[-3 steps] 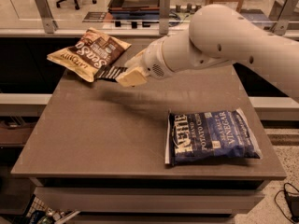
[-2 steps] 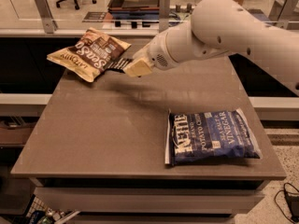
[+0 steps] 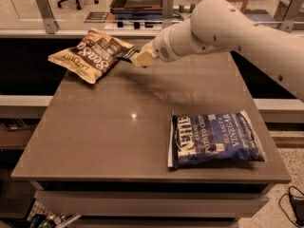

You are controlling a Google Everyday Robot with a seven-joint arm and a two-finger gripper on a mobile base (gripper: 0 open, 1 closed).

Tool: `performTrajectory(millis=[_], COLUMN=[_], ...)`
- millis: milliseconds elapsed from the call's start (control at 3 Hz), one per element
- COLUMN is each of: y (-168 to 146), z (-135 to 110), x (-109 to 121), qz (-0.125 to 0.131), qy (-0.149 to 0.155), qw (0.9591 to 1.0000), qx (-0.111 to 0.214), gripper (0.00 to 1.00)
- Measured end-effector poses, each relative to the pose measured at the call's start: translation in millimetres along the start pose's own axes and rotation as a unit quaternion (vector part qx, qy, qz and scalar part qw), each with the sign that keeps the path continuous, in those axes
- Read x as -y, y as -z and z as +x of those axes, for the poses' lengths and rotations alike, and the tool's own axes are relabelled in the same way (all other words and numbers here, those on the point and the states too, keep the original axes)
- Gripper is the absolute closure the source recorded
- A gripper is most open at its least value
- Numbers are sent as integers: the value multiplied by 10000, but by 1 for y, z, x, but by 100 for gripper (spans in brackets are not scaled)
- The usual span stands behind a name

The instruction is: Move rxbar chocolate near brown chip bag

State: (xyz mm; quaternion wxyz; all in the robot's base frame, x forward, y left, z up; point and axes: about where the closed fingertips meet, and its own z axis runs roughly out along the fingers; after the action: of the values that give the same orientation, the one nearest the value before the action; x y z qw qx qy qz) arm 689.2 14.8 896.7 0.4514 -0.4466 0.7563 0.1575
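Observation:
The brown chip bag (image 3: 91, 54), tan-gold and dark brown with white lettering, lies at the table's far left corner. My gripper (image 3: 138, 57) hangs just right of the bag's right edge, a little above the tabletop. A small dark wrapper, the rxbar chocolate (image 3: 125, 54), sticks out from the gripper tips toward the bag and touches or overlaps its edge. The fingers (image 3: 144, 58) are closed on the bar. The white arm reaches in from the right.
A blue Kettle salt and vinegar chip bag (image 3: 216, 137) lies flat at the front right of the brown table (image 3: 109, 141). Behind the table runs a counter with metal posts (image 3: 43, 11) and a glass partition. A cable lies on the floor at the lower right.
My gripper has moved with the bar toward the back, staying next to the right edge of the brown chip bag. Both bags have stayed still.

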Motion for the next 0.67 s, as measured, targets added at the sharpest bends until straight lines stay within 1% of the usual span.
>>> performTrajectory(millis=[333,667], y=[-33,-70], z=[3,9], x=[6,-1], qz=[65,-17], qy=[-102,-190], qw=[9999,9998], qx=[-12,-48], gripper=[100,100])
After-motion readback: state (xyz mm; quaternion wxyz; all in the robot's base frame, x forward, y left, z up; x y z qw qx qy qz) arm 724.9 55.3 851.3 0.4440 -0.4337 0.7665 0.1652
